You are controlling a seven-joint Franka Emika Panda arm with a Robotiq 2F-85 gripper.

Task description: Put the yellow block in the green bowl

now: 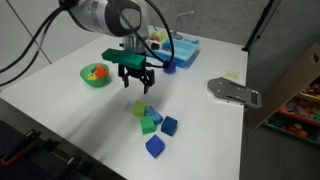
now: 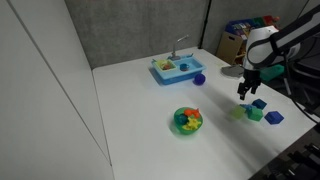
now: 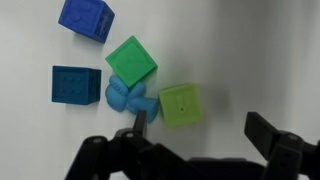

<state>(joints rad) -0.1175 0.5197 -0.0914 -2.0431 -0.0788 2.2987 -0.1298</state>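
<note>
I have the gripper [image 1: 137, 84] hovering over the block cluster, its jaws spread wide with nothing in them. The yellow block [image 3: 180, 104] sits on the surface [image 1: 70, 110] just beside the green cube [image 3: 132, 60], not yet grasped. Grasping, carrying and dropping it in the green bowl [image 1: 96, 76], well apart, all remain. I can read no writing anywhere.

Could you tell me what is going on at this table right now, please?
The robot arm's gripper hovers open and empty above a small cluster of toy blocks on the white table. In the wrist view the yellow block lies just ahead of the fingers, next to a green cube, blue cubes and a small light blue piece. The green bowl sits apart from the cluster with some colourful items inside. The block is not yet grasped.
</note>
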